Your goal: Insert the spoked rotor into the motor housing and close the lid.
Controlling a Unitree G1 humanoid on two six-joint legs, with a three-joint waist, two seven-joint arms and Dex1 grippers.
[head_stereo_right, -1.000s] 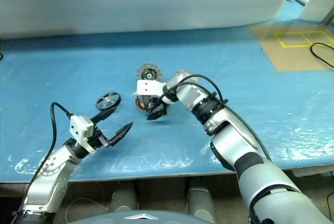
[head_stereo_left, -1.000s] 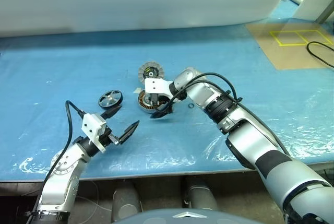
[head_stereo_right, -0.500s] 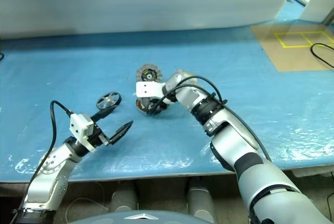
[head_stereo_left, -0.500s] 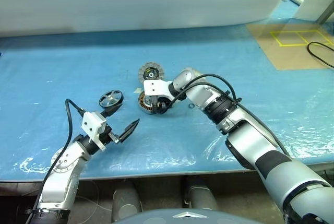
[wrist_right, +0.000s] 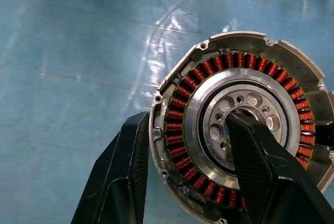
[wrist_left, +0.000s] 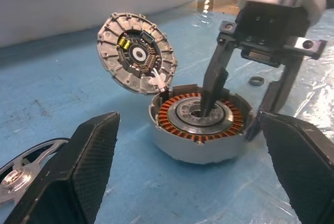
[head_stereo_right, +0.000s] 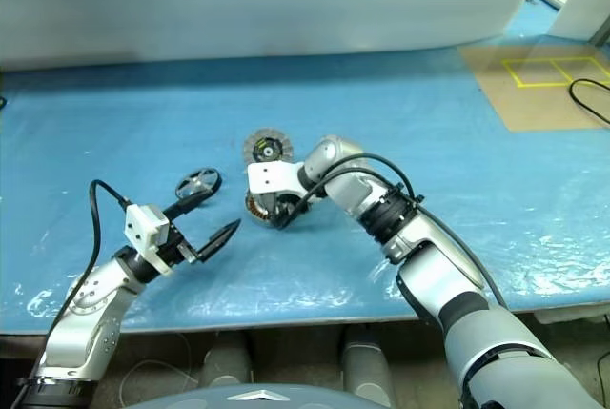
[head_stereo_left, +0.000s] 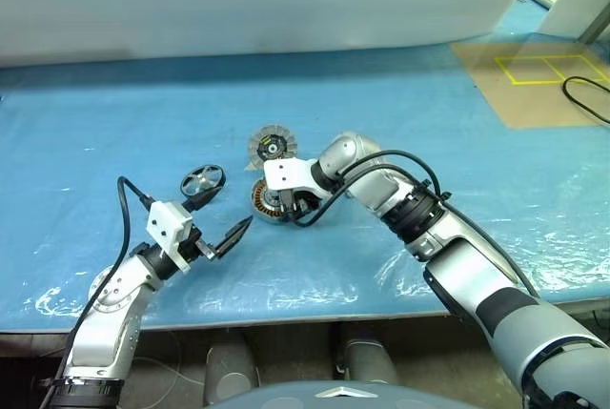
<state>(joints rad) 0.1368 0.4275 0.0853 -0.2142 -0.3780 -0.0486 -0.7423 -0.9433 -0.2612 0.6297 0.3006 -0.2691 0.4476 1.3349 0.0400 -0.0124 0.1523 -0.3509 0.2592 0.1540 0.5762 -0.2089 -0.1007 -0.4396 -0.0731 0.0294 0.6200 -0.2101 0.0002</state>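
My right gripper (wrist_left: 245, 104) has just closed on the motor housing's (head_stereo_left: 271, 201) wall, holding it; left gripper (head_stereo_left: 221, 226) is open, the spoked rotor (head_stereo_left: 202, 181) waits.

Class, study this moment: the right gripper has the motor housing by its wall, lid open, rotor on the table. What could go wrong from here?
1. The right gripper pinches the motor housing with one finger in the hub, one outside; it may scrape the copper windings.
2. The hinged lid could flop.
3. That inner finger blocks the spoked rotor.
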